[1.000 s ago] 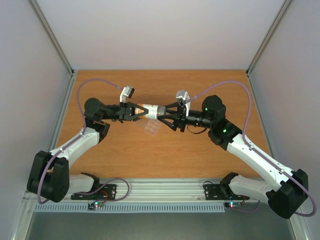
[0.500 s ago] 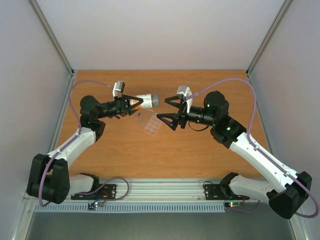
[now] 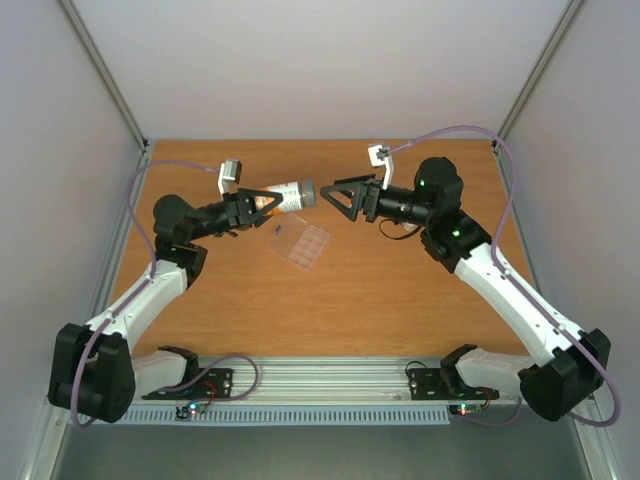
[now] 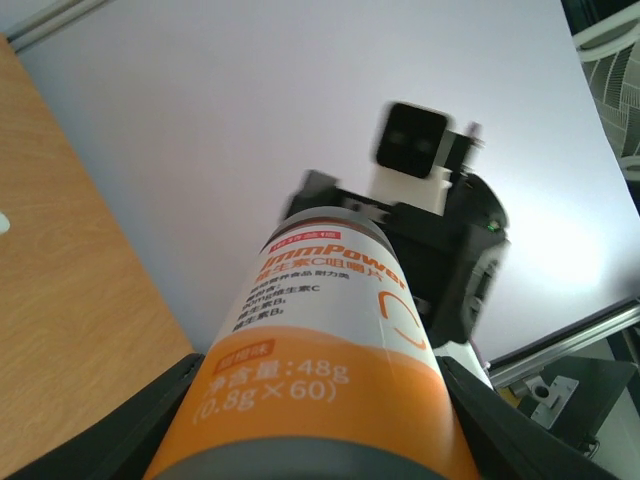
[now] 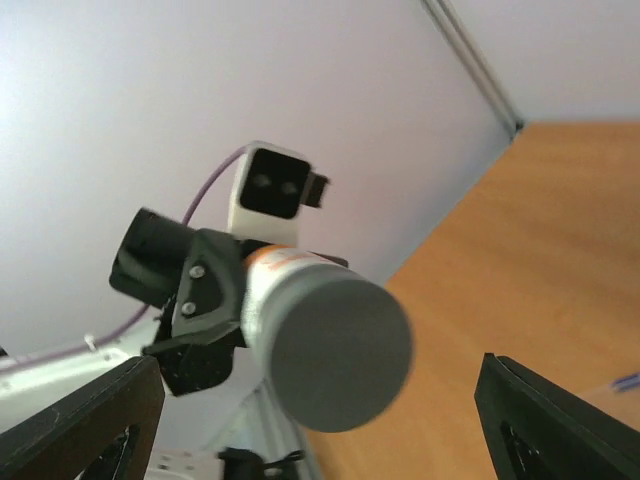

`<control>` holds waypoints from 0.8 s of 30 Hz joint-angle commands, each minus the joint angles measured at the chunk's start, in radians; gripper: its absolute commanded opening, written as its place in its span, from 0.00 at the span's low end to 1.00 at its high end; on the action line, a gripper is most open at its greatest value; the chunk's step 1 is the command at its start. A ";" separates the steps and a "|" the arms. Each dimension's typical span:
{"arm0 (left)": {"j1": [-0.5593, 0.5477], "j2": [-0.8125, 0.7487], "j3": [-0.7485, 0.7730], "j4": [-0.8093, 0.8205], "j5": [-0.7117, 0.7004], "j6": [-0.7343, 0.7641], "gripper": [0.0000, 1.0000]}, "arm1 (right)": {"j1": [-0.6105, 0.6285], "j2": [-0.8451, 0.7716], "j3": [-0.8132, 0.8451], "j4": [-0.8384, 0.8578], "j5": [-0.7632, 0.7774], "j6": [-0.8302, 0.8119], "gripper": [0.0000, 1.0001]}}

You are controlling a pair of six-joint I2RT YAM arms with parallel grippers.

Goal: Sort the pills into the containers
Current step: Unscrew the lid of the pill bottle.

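Overhead, the left gripper point(image 3: 268, 202) is clamped around the orange-labelled body of a supplement bottle point(image 3: 287, 196), held roughly level at upper centre of the frame. The bottle's grey cap point(image 3: 308, 190) points right, toward the opposing arm. This pose appears to present the closure for unscrewing while the body is kept from turning.

The right gripper point(image 3: 334, 203) faces the cap with its jaws spread wide and holds nothing. It stands near the cap but apart from it. The right wrist view shows the cap point(image 5: 335, 355) on the bottle, between the two parted fingers and untouched.

The clear pill box point(image 3: 303, 244) lies flat on the wooden table point(image 3: 400, 300) just below the bottle, at frame centre, probably so that its cells can receive the contents. No pills are visible; they are presumably inside the capped bottle.
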 commanded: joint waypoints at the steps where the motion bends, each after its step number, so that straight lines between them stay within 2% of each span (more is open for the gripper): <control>1: -0.004 -0.049 -0.009 0.079 -0.024 0.053 0.09 | -0.023 0.071 0.011 0.065 -0.110 0.385 0.87; 9: -0.024 -0.070 0.008 -0.035 -0.024 0.157 0.09 | -0.025 0.136 0.066 0.117 -0.171 0.575 0.86; 16: -0.030 -0.052 0.025 -0.043 -0.025 0.175 0.09 | -0.025 0.161 0.085 0.125 -0.209 0.616 0.86; 24: -0.033 -0.029 0.035 -0.013 -0.028 0.167 0.09 | -0.025 0.169 0.079 0.060 -0.215 0.581 0.84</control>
